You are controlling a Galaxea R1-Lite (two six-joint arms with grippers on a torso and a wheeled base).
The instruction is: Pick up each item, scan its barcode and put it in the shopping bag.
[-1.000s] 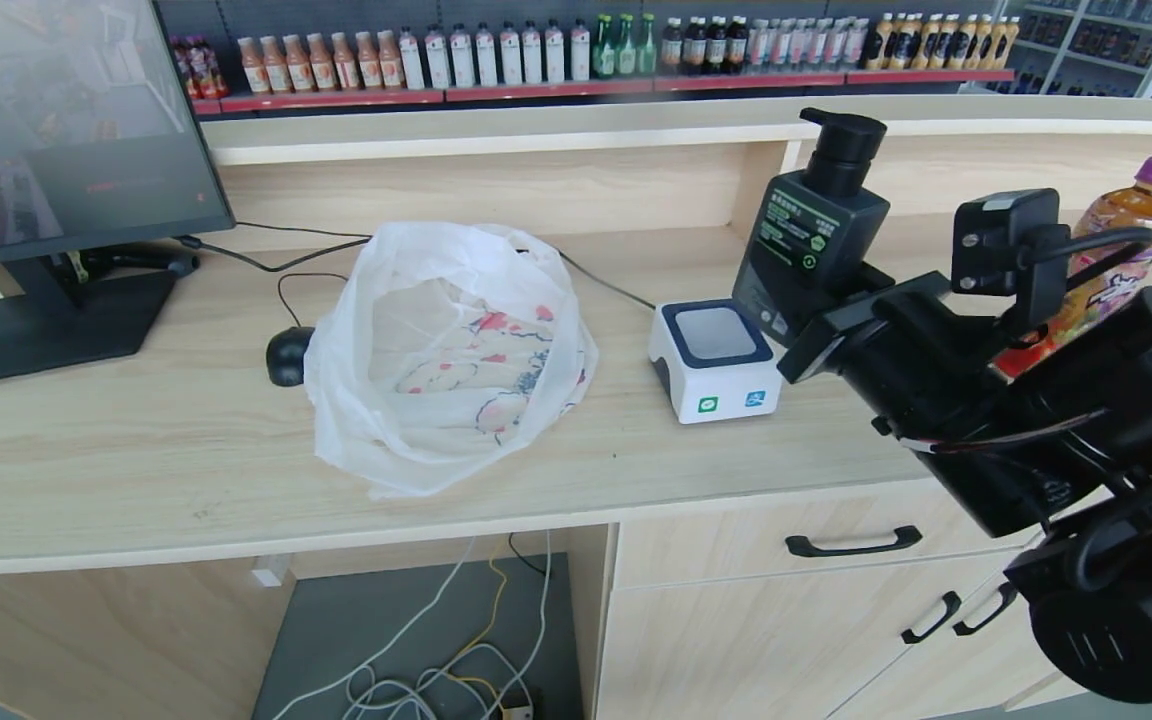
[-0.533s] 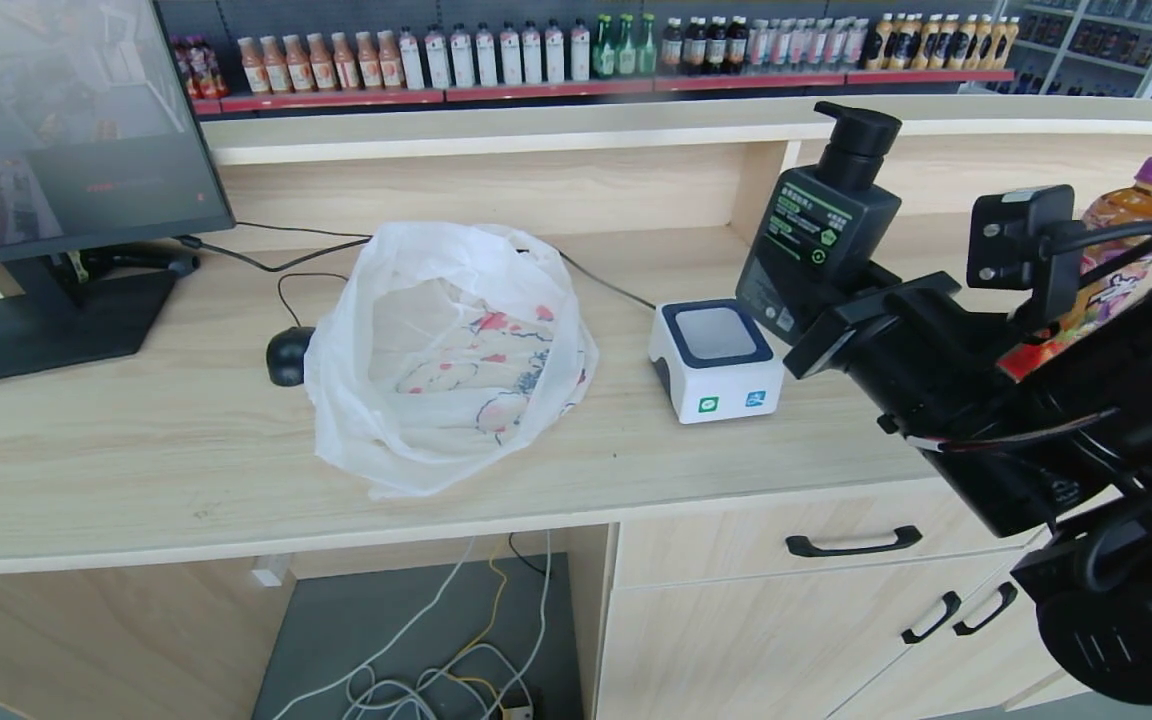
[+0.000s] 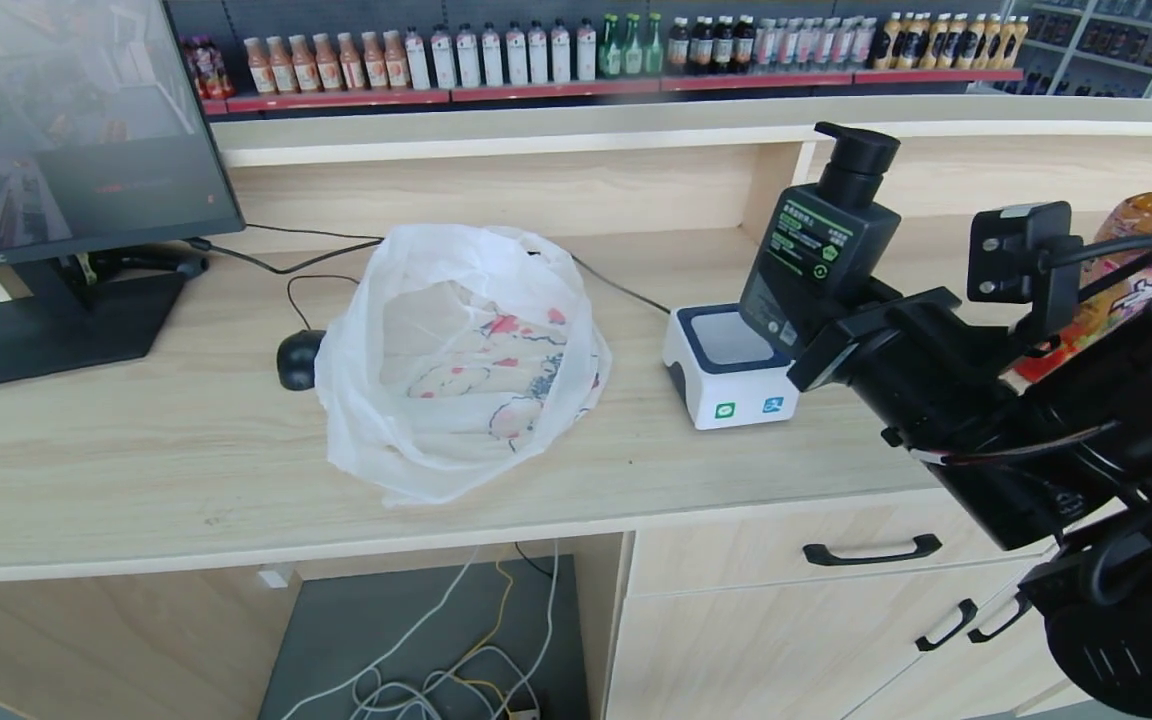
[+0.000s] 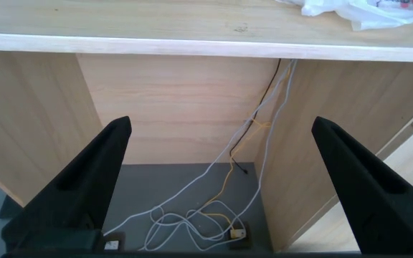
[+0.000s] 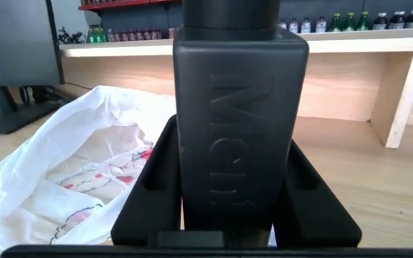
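Pump bottle [image 3: 821,250] in right end effector [image 3: 841,325] now nearer the scanner [image 3: 726,390]

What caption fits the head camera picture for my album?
The right hand holds a black pump bottle by the scanner, near the shopping bag.

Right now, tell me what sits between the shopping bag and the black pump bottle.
In the head view, the white barcode scanner stands on the counter between shopping bag and pump bottle.
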